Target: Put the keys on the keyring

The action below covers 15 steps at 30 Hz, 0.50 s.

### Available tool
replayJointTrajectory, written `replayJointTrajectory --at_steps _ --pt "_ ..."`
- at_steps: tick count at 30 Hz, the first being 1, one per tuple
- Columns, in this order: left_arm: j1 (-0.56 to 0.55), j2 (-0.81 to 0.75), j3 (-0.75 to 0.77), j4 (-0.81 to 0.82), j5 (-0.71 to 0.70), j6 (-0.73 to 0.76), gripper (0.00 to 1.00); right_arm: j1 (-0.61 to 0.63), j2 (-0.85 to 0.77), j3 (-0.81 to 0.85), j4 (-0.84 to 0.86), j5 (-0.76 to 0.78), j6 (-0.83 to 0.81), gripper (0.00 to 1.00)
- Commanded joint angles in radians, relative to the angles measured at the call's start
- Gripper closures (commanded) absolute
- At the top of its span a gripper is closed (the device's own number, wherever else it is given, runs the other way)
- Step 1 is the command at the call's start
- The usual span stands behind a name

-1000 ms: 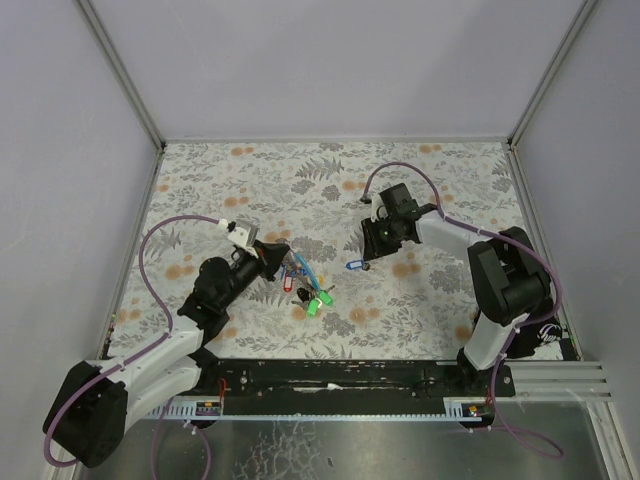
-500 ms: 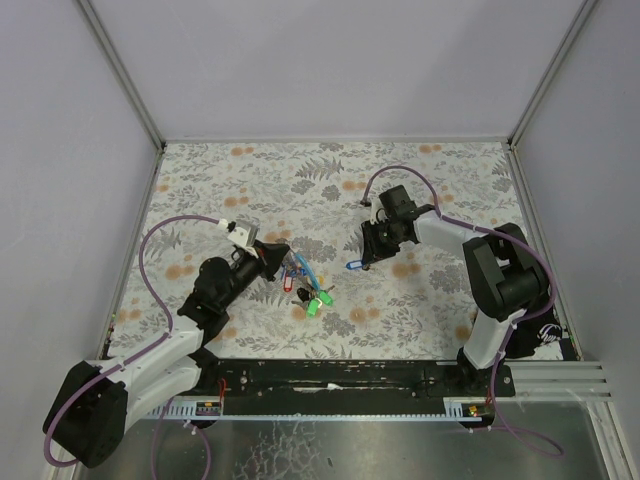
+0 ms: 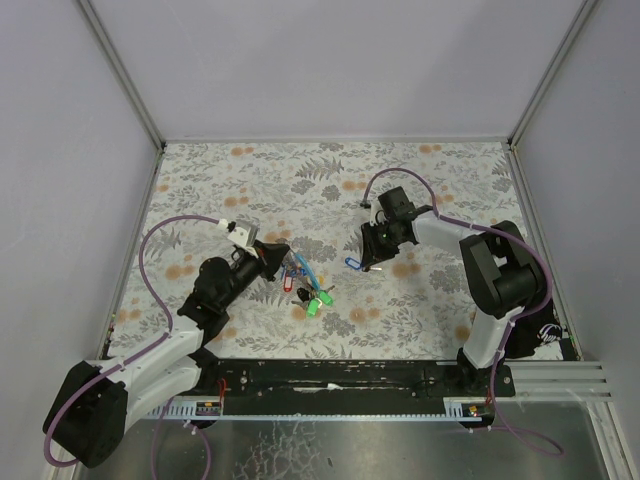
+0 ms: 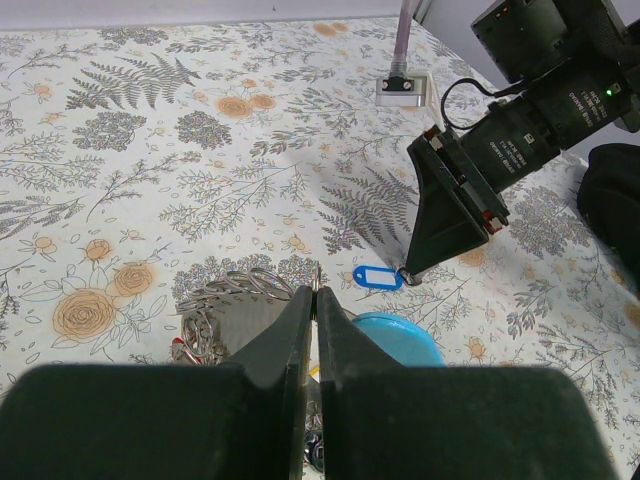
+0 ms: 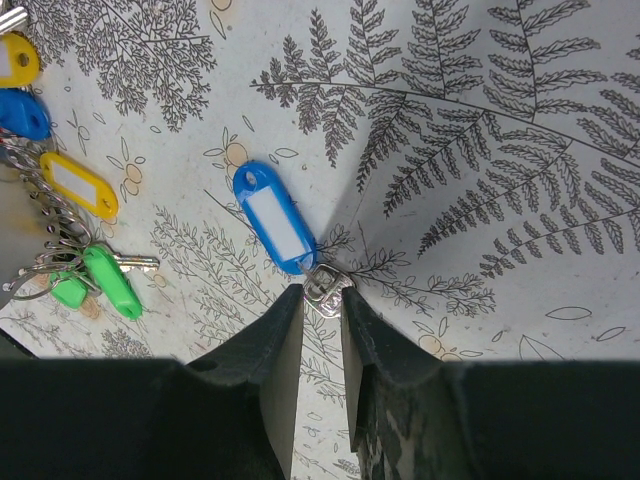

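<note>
blue key tag [image 5: 275, 220] — metal loop between right claw's fingertips.

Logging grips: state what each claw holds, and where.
Left claw pinches the keyring by its wire. Right claw straddles the metal loop of the blue tag; grip uncertain.

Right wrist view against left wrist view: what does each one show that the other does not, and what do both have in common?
Only the right wrist view shows the yellow tags and green tags bunched at its left edge. It also shows the small metal loop of the blue tag, lying between the fingertips of the right gripper.
Only the left wrist view shows the left gripper, which is shut, the light-blue strap beside it, and the right gripper from outside.
Both show the blue tag on the floral cloth.
</note>
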Motion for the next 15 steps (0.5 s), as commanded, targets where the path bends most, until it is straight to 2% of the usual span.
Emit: replayJointTrajectory --at_steps 1,10,15 --pt "-0.004 -0.013 0.023 0.054 0.012 -0.006 1.00 -0.006 -0.033 -0.017 0.013 0.015 0.022 0.72" --pt "-0.004 -0.015 0.023 0.056 0.015 -0.007 1.00 -0.006 -0.058 -0.013 0.014 -0.020 -0.023 0.73" --pt "-0.005 -0.017 0.022 0.056 0.016 -0.007 1.00 -0.006 -0.062 0.006 -0.002 -0.030 -0.127 0.68"
